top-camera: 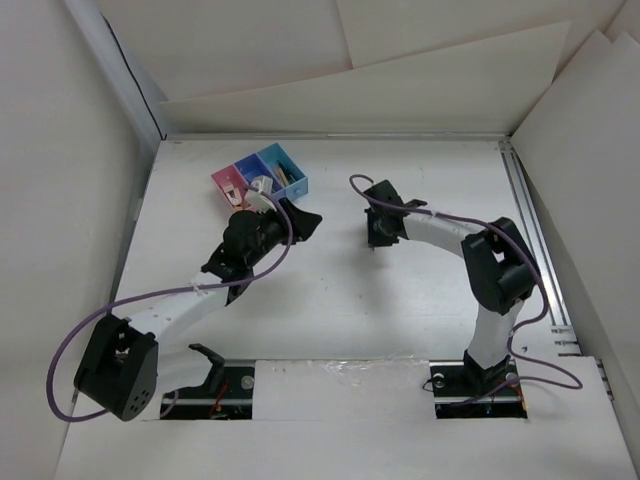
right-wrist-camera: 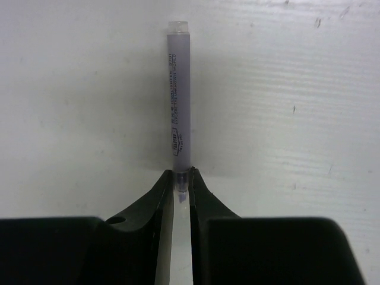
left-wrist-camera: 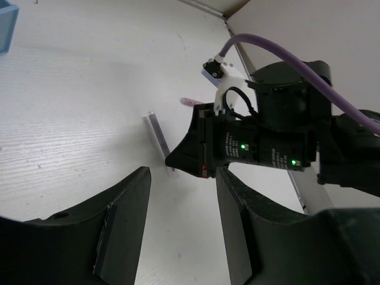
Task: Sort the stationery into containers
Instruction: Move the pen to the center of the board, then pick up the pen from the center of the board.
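Observation:
A pale blue-grey pen lies on the white table, and my right gripper is shut on its near end. In the left wrist view the same pen runs out from under the right gripper, and the tip of a pink-red pen shows behind it. My left gripper is open with nothing between its fingers. It hovers just right of the containers, a joined row of pink, dark blue and light blue bins with small items inside.
White walls enclose the table on the left, back and right. A metal rail runs along the right edge. My right arm's purple cable and wrist body cross the left wrist view. A corner of the light blue bin shows there.

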Motion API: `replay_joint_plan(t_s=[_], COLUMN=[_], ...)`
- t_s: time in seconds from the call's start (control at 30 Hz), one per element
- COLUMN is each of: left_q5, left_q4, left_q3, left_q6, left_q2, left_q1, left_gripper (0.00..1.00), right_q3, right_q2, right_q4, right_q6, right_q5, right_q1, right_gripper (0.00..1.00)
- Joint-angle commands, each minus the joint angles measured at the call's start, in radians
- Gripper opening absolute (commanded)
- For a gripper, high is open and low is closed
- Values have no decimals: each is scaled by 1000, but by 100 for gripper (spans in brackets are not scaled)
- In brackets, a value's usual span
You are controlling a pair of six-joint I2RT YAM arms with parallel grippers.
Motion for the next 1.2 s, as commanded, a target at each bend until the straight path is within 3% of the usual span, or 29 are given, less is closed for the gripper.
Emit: replay_joint_plan(t_s=[0.0, 0.17, 0.43, 0.87, 1.03, 1.07, 1.17], left_q5=[-6, 3, 71, 60, 69, 58, 49], left_q4=[14, -7, 43, 91, 106, 106, 96], left_q3=[5, 46, 67, 112, 132, 132, 142], left_q6=[-7, -16, -58, -68, -82, -82, -102], left_q2=[28, 104, 191, 338, 363, 363, 363], left_q1=[2, 2, 2, 2, 2, 2, 2], left_gripper=[44, 40, 54, 50, 27, 17, 10], right_q3=[-26, -91, -94, -138, -160, -172, -181], right_q2=[-108, -246, -246, -246, -237, -246, -255], right_q4=[58, 153, 219, 331, 351, 368, 379], right_q6=[18, 18, 18, 18, 27, 27, 37], right_q5=[-12, -138, -230, -373, -394, -394, -404], right_q1=[49, 90, 149, 187, 196, 196, 196], right_gripper=[0, 0, 0, 0, 0, 0, 0])
